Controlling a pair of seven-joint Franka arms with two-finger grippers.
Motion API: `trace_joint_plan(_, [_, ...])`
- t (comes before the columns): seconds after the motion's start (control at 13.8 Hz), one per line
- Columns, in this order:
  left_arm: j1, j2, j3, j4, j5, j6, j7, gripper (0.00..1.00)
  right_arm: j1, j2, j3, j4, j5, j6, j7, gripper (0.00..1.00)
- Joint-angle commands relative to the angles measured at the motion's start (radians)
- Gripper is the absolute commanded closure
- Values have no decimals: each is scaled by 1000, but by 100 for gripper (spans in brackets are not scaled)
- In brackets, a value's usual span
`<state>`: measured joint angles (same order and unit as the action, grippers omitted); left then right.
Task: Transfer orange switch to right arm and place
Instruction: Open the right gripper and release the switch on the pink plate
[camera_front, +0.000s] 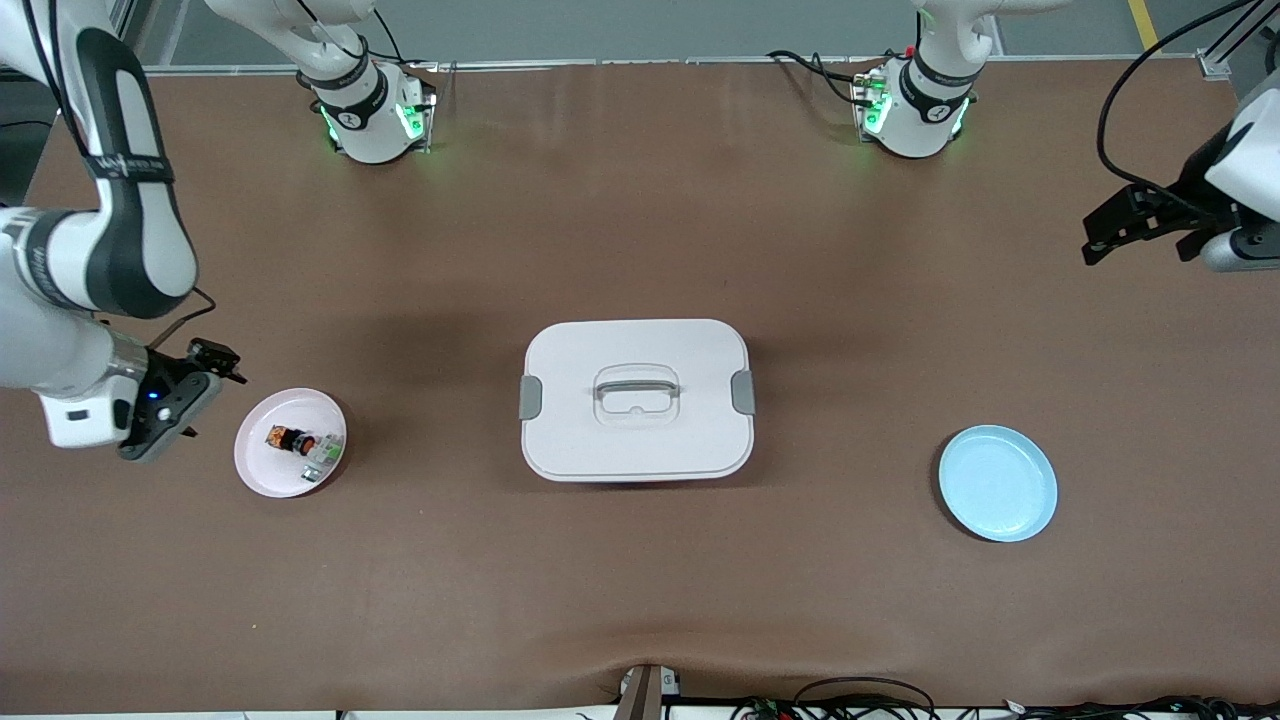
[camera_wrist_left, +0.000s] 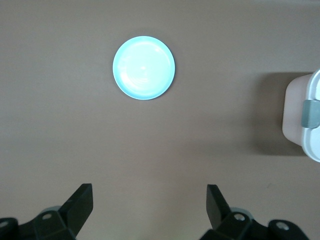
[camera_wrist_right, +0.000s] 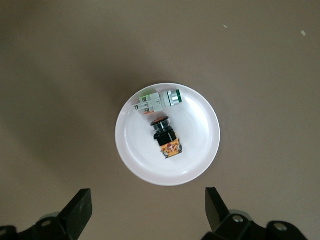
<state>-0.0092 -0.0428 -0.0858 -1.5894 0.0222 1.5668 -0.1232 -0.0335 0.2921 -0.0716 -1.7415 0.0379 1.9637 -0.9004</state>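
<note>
The orange switch (camera_front: 285, 438) (camera_wrist_right: 167, 137) lies on its side in a small pink-white plate (camera_front: 262, 472) (camera_wrist_right: 200, 145) toward the right arm's end of the table. A white-and-green part (camera_front: 320, 456) (camera_wrist_right: 157, 101) lies touching it in the same plate. The right arm (camera_front: 110, 230) reaches toward that plate, and its right gripper (camera_front: 200, 395) (camera_wrist_right: 147, 207) hangs open and holds nothing, high above the table. My left gripper (camera_front: 1140, 235) (camera_wrist_left: 149, 205) waits open and empty over the table's edge at the left arm's end.
A white lidded box (camera_front: 637, 400) (camera_wrist_left: 302, 117) with a handle and grey side clips stands mid-table. A light blue plate (camera_front: 998, 483) (camera_wrist_left: 144, 67) with nothing on it sits toward the left arm's end. Cables run along the table's near edge.
</note>
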Motion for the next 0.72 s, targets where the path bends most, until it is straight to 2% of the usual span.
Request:
trace_joint_plan(0.0, [0, -5, 8, 20, -13, -24, -10, 0, -14, -5, 10, 107, 5, -116, 165, 0])
trace_joint_plan(0.29, [8, -6, 5, 20, -12, -22, 0, 0, -11, -2, 10, 226, 3, -224, 414, 0])
trace_joint_plan(0.43, [11, -6, 9, 19, -12, -24, 63, 0, -13, -1, 12, 266, 8, -273, 603, 0])
trace_joint_plan(0.65, [18, -3, 9, 16, -12, -24, 76, 0, -11, -5, 15, 318, 4, -298, 831, 0])
